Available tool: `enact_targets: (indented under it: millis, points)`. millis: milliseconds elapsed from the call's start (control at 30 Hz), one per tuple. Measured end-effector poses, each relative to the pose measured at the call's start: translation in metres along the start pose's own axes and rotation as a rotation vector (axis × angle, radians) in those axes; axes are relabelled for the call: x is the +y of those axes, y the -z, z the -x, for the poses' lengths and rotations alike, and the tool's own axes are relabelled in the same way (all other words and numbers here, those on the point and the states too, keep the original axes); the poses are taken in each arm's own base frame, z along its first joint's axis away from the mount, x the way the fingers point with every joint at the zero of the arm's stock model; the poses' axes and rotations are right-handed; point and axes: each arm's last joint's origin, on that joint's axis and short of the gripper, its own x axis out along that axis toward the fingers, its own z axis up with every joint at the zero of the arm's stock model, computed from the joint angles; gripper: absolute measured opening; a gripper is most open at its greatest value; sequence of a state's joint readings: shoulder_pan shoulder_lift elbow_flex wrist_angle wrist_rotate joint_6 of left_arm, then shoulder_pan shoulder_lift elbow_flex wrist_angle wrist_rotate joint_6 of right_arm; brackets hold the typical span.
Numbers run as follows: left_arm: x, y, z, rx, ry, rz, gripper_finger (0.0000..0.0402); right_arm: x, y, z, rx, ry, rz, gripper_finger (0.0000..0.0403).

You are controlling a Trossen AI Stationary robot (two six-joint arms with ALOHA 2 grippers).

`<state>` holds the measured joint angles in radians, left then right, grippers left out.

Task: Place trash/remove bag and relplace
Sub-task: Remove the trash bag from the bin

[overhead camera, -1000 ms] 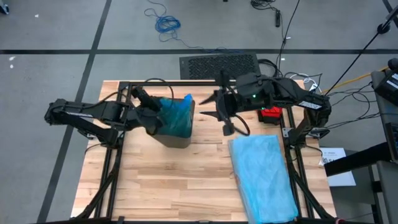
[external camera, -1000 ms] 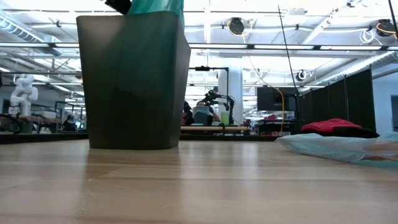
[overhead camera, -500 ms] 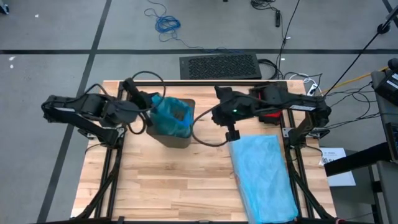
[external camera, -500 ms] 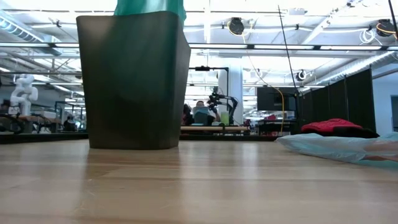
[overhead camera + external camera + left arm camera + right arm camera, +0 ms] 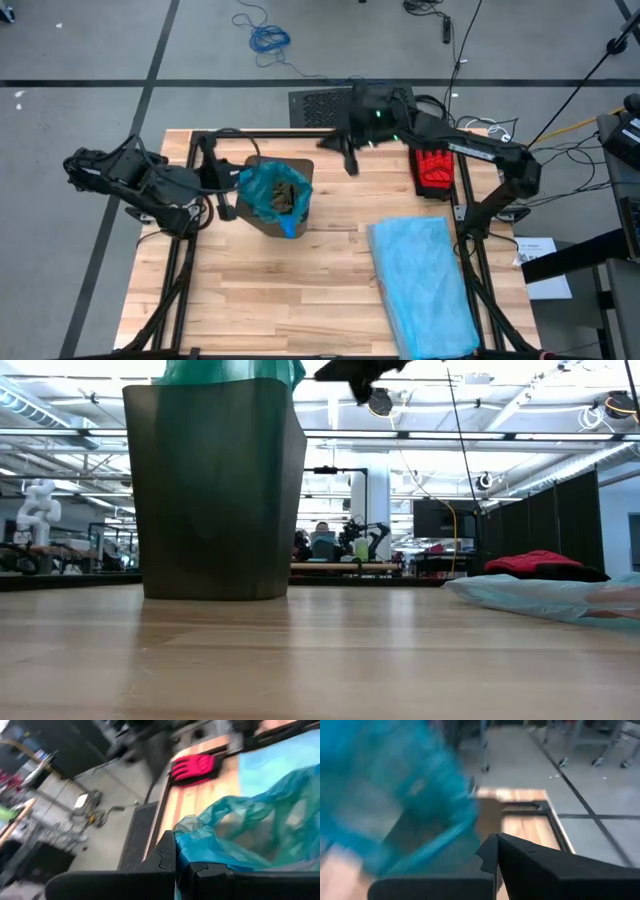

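**Liner pinched at the bin's left rim; right arm clear**

Left gripper (image 5: 176, 866): jaws closed on a fold of the bag (image 5: 272, 192), at the left edge of the dark bin (image 5: 272, 222). Bag sits in the bin, mouth open, brown trash (image 5: 284, 198) inside. Judged thin, crinkly, slippery, tear-prone: grip gathered rim folds. Left arm reaches in from the table's left. Right gripper (image 5: 350, 165): closed, empty, raised near the table's back edge.
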<state>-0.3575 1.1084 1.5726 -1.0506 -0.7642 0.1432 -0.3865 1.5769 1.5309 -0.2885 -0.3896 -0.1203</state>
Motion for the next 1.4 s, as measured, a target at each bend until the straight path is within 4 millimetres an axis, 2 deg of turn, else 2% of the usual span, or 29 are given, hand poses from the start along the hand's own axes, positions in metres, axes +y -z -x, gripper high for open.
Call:
enact_targets:
  millis: [133, 200, 267, 433, 600, 733, 900, 1000, 1133, 1200, 1400]
  points:
    - [-0.004, -0.006, -0.002, -0.051, 0.068, -0.022, 0.0, -0.04, 0.022, -0.024, -0.012, 0.015, -0.204, 0.0]
    - [-0.007, -0.009, -0.005, -0.059, 0.075, -0.044, 0.0, -0.051, 0.034, -0.038, 0.019, -0.035, -0.275, 0.0]
    - [-0.008, -0.012, -0.007, -0.072, 0.075, -0.058, 0.0, -0.053, 0.04, -0.05, 0.022, -0.102, -0.31, 0.0]
    - [-0.009, -0.016, -0.007, -0.108, 0.092, -0.068, 0.0, -0.039, 0.04, -0.079, 0.045, -0.189, -0.309, 0.0]
    - [-0.01, -0.02, -0.007, -0.152, 0.136, -0.058, 0.0, -0.015, 0.018, -0.094, 0.016, -0.284, -0.247, 0.0]
    - [-0.011, -0.02, -0.006, -0.159, 0.161, -0.058, 0.0, 0.006, 0.007, -0.103, 0.053, -0.436, -0.216, 0.0]
    - [-0.011, -0.019, -0.007, -0.147, 0.165, -0.044, 0.0, 0.037, -0.009, -0.099, 0.061, -0.674, -0.117, 0.0]
    - [-0.012, -0.016, -0.007, -0.122, 0.171, -0.035, 0.0, 0.055, -0.02, -0.092, 0.071, -0.671, -0.037, 0.0]
    - [-0.015, -0.01, -0.01, -0.067, 0.183, 0.004, 0.0, 0.073, -0.042, -0.069, 0.08, -0.531, 0.111, 0.0]
    - [-0.019, -0.007, -0.012, -0.05, 0.19, -0.005, 0.0, 0.079, -0.047, -0.057, 0.115, -0.436, 0.172, 0.0]
    - [-0.029, -0.007, -0.01, -0.052, 0.226, -0.016, 0.0, 0.071, -0.05, -0.028, 0.255, -0.116, 0.241, 0.0]
